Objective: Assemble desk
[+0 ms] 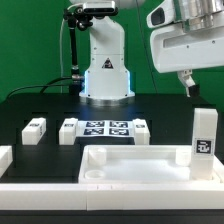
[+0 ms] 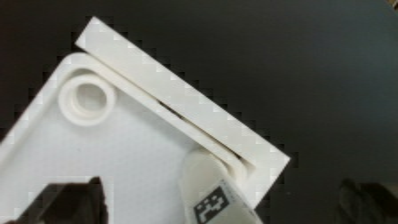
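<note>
- Right up front, the tabletop panel [image 1: 130, 165] lies rim-up.
- A leg [image 1: 203, 135] stands upright at its corner on the exterior view's right.
- The gripper [image 1: 190, 88] hovers above that leg, fingers [image 2: 63, 200] spread wide, gripping nothing.
- Farther back, loose legs [image 1: 34, 128] lie beside the marker board [image 1: 105, 129].

The white tabletop panel [image 1: 135, 163] lies flat in the foreground, rim up, with a round corner socket [image 2: 89, 97] showing empty. An upright leg [image 1: 203, 135] stands at the panel's corner on the exterior view's right, its tag facing out. Behind the panel and well apart from it lie a far loose leg [image 1: 34, 127], a middle loose leg [image 1: 68, 130] and a third loose leg [image 1: 141, 127].
</note>
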You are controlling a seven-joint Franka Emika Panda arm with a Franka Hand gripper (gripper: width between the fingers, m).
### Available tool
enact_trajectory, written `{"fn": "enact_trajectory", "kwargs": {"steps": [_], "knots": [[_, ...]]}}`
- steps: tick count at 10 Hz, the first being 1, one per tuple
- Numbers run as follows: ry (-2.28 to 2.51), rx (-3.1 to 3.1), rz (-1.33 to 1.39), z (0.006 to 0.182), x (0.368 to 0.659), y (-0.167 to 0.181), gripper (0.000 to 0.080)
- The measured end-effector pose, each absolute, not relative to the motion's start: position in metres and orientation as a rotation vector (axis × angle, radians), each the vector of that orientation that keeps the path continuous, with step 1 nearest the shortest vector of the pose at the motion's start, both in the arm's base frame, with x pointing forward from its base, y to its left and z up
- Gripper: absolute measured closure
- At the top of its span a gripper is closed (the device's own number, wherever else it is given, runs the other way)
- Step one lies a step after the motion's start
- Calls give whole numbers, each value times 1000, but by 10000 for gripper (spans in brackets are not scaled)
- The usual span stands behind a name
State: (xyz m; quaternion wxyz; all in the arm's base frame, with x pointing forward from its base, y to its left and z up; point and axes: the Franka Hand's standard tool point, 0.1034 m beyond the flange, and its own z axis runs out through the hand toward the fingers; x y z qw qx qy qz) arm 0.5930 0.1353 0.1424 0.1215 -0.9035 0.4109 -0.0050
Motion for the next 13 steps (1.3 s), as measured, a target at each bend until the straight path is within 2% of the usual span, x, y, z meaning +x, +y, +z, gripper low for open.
{"fn": "enact_trajectory", "kwargs": {"steps": [1,3,5,7,11,13], "knots": [[1105,-2682,-25,141,591,136,151],[780,-2835,1,117,552,136,151],[463,-2943,-8,96,522,116,151],[216,-2998,-98,77,503,89,151],[66,-3010,-97,79,506,91,151],[64,-3018,57,58,484,65,151]]}}
